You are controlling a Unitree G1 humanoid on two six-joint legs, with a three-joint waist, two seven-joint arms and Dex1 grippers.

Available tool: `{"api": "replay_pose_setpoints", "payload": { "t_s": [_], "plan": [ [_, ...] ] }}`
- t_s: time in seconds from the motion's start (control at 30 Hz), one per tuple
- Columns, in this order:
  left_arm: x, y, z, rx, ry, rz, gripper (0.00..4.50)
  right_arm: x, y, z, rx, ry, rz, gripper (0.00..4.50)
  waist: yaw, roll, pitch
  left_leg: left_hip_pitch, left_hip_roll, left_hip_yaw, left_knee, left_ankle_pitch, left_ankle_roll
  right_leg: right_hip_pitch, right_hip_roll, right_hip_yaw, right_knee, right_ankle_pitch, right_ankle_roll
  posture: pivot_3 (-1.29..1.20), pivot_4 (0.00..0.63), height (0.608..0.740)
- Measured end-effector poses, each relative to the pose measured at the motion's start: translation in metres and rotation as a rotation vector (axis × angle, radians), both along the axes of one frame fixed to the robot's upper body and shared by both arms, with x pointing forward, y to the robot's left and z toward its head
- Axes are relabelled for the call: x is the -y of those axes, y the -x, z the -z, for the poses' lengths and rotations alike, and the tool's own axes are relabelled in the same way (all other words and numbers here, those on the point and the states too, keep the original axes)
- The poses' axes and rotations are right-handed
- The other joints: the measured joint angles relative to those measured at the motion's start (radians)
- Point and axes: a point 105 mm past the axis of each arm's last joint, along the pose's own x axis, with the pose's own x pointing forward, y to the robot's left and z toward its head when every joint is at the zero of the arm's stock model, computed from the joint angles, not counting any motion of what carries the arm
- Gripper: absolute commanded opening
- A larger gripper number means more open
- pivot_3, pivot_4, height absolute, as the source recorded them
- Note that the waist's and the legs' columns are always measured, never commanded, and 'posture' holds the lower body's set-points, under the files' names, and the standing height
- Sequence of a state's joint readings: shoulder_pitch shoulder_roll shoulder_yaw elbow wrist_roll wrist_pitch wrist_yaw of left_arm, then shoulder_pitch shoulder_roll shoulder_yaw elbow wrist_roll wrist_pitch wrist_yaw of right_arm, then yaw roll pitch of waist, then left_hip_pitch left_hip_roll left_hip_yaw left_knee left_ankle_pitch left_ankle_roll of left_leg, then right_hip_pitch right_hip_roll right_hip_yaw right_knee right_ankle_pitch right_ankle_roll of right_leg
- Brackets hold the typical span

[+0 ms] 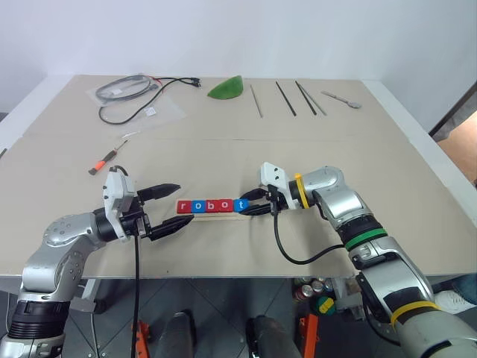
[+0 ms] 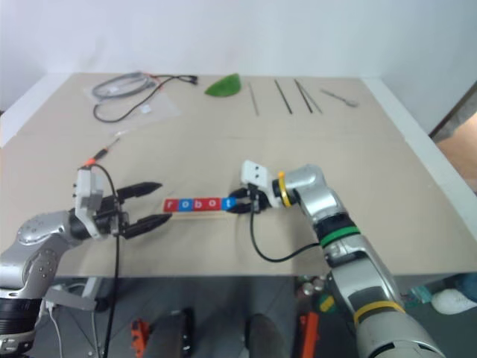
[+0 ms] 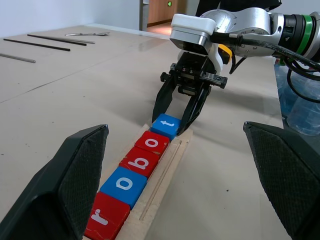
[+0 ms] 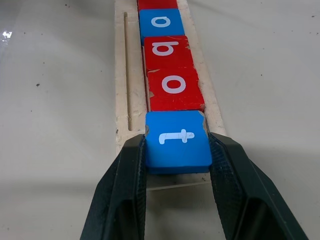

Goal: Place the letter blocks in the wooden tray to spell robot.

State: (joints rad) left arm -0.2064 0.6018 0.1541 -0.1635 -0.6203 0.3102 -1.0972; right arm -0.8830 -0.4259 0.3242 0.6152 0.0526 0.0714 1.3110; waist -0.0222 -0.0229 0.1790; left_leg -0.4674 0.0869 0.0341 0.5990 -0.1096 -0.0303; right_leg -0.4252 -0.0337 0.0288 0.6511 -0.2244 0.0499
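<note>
Our left gripper point(image 1: 174, 209) gapes wide; our right gripper point(image 4: 177, 150) clamps tile t point(image 4: 177, 137) at tray's point(image 4: 120, 85) right end.

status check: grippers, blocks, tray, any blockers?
Right gripper shut on blue t block, last in wooden tray. Left gripper open, empty, off the r end. Blocks read r-o-b-o-t. Nothing in the way.

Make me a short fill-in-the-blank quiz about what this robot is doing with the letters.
1. The blocks in the wooden tray spell ____.
2. The right gripper has its fingers closed on the blue block with the letter ____.
3. The left gripper, near the r block, is ____.

Answers: robot; t; open
</note>
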Motion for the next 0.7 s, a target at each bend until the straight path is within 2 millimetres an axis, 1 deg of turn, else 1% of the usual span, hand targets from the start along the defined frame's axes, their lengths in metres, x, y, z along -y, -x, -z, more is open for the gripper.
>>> {"api": "replay_pose_setpoints", "payload": {
  "t_s": [0.07,0.13,0.17,0.2,0.23,0.27,0.33,0.37,0.43,0.53,0.63,0.7],
  "plan": [
    [0.000,0.001,0.000,0.001,-0.001,0.001,4.50,-0.002,-0.001,0.000,-0.001,-0.004,-0.002,1.20,0.000,0.000,0.000,0.000,0.000,0.000,0.000,0.000,0.000,0.000,0.000,0.000,0.000,0.000,0.000,0.00,0.150,0.740],
    [0.000,0.001,0.000,0.000,-0.001,0.000,4.50,-0.004,-0.002,-0.001,-0.005,-0.005,-0.002,2.22,0.000,0.000,0.000,0.000,0.000,0.000,0.000,0.000,0.000,0.000,0.000,0.000,0.000,0.000,0.000,0.00,0.150,0.740],
    [0.000,0.001,0.001,-0.003,0.000,-0.002,4.50,-0.006,-0.004,-0.001,-0.005,-0.007,0.005,2.59,0.000,0.000,0.000,0.000,0.000,0.000,0.000,0.000,0.000,0.000,0.000,0.000,0.000,0.000,0.000,0.00,0.150,0.740],
    [0.000,0.001,0.001,-0.004,0.000,-0.003,4.50,-0.008,-0.004,-0.001,-0.005,-0.007,0.005,2.84,0.000,0.000,0.000,0.000,0.000,0.000,0.000,0.000,0.000,0.000,0.000,0.000,0.000,0.000,0.000,0.00,0.150,0.740],
    [0.000,0.001,0.002,-0.005,0.000,-0.004,4.50,-0.009,-0.005,-0.001,-0.006,-0.008,0.004,3.23,0.000,0.000,0.000,0.000,0.000,0.000,0.000,0.000,0.000,0.000,0.000,0.000,0.000,0.000,0.000,0.00,0.150,0.740],
    [0.000,0.001,0.002,-0.005,0.000,-0.004,4.50,-0.010,-0.005,-0.002,-0.006,-0.008,0.002,3.50,0.000,0.000,0.000,0.000,0.000,0.000,0.000,0.000,0.000,0.000,0.000,0.000,0.000,0.000,0.000,0.00,0.150,0.740],
    [-0.001,0.001,0.002,-0.005,0.000,-0.007,4.50,-0.011,-0.005,-0.001,-0.010,-0.009,-0.001,4.32,0.000,0.000,0.000,0.000,0.000,0.000,0.000,0.000,0.000,0.000,0.000,0.000,0.000,0.000,0.000,0.00,0.150,0.740],
    [-0.001,0.001,0.002,-0.005,0.000,-0.009,4.50,-0.011,-0.006,-0.002,-0.013,-0.009,0.001,4.48,0.000,0.000,0.000,0.000,0.000,0.000,0.000,0.000,0.000,0.000,0.000,0.000,0.000,0.001,-0.001,0.00,0.150,0.740],
    [-0.001,0.001,0.001,-0.005,0.001,-0.009,4.50,-0.009,-0.007,-0.006,-0.025,-0.013,0.008,4.48,0.001,0.000,0.000,0.000,0.000,0.000,0.000,0.000,0.000,0.000,0.000,0.000,0.000,0.001,-0.002,0.00,0.150,0.740],
    [-0.001,0.001,0.002,-0.006,0.002,-0.008,4.50,0.002,-0.012,-0.022,-0.042,-0.039,0.035,4.48,0.001,0.000,0.000,0.000,0.000,0.000,0.000,0.000,0.000,0.000,0.000,0.000,0.000,0.001,-0.002,0.00,0.150,0.740],
    [-0.002,0.000,0.002,-0.013,0.009,-0.009,4.50,0.020,-0.018,-0.045,-0.043,-0.115,0.090,4.48,0.001,0.000,0.000,0.000,0.000,0.000,0.000,0.000,-0.001,0.000,0.000,0.000,0.000,0.001,-0.002,0.00,0.150,0.740],
    [-0.006,-0.001,0.004,-0.020,0.013,-0.020,4.50,0.030,-0.020,-0.052,-0.041,-0.151,0.123,4.48,0.001,0.000,0.000,0.000,0.000,0.000,0.000,0.000,-0.001,0.000,0.000,0.000,0.000,0.001,-0.002,0.00,0.150,0.740]
  ]
}}
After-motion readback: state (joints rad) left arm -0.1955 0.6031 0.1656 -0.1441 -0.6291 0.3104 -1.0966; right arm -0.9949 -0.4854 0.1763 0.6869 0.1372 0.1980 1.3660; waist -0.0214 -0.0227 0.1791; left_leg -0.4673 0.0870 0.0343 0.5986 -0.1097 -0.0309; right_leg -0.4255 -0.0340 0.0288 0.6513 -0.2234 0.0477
